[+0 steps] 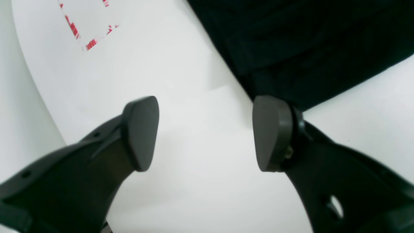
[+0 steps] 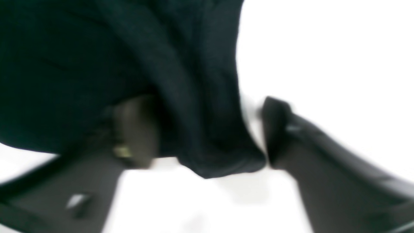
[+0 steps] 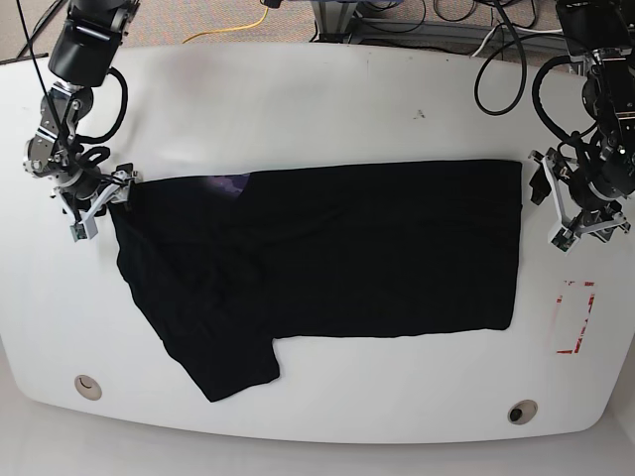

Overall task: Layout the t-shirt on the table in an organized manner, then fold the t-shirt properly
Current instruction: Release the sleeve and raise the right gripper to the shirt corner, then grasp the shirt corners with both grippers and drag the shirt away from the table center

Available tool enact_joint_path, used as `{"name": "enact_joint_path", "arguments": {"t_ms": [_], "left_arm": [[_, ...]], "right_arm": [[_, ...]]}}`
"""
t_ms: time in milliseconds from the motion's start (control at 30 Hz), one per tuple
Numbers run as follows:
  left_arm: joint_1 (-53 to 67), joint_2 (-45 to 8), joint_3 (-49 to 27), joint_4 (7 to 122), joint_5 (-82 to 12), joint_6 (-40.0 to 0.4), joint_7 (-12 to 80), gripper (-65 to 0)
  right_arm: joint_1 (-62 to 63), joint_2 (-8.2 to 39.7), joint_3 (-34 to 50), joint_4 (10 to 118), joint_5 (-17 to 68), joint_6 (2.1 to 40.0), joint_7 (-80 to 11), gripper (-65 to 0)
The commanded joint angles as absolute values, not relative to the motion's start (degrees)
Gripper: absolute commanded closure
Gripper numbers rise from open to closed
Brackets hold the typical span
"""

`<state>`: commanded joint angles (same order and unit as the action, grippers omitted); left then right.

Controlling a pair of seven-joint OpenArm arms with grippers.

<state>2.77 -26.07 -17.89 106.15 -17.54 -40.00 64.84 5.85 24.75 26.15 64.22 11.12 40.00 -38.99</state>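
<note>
The black t-shirt [image 3: 347, 248] lies spread across the middle of the white table [image 3: 298, 99], with a straight edge on the right and a rumpled left part with a sleeve toward the front. My right gripper [image 3: 99, 198] is at the shirt's far left corner. In the blurred right wrist view this gripper [image 2: 207, 132] is open, with a fold of the t-shirt [image 2: 213, 139] hanging between its fingers. My left gripper [image 3: 587, 230] is just off the shirt's right edge. In the left wrist view it [image 1: 206, 132] is open and empty over bare table [image 1: 194, 81], the t-shirt [image 1: 307, 42] beside its right finger.
A red tape rectangle [image 3: 575, 317] marks the table at the front right, also seen as red tape [image 1: 76, 30] in the left wrist view. Two small round holes [image 3: 87, 385] [image 3: 521, 410] sit near the front edge. Cables [image 3: 238, 25] lie beyond the far edge.
</note>
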Motion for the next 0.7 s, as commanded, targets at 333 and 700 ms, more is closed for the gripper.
{"name": "enact_joint_path", "arguments": {"t_ms": [333, 700], "left_arm": [[4.00, -26.07, -17.89, 105.01, -24.04, -40.00, 65.10, -43.5], [4.70, -25.63, -17.63, 96.75, -27.30, -40.00, 64.57, -43.5]], "right_arm": [[5.93, 24.31, 26.15, 63.96, 11.12, 40.00, -39.08, -4.0], [5.93, 24.31, 26.15, 63.96, 11.12, 40.00, -39.16, -4.0]]}}
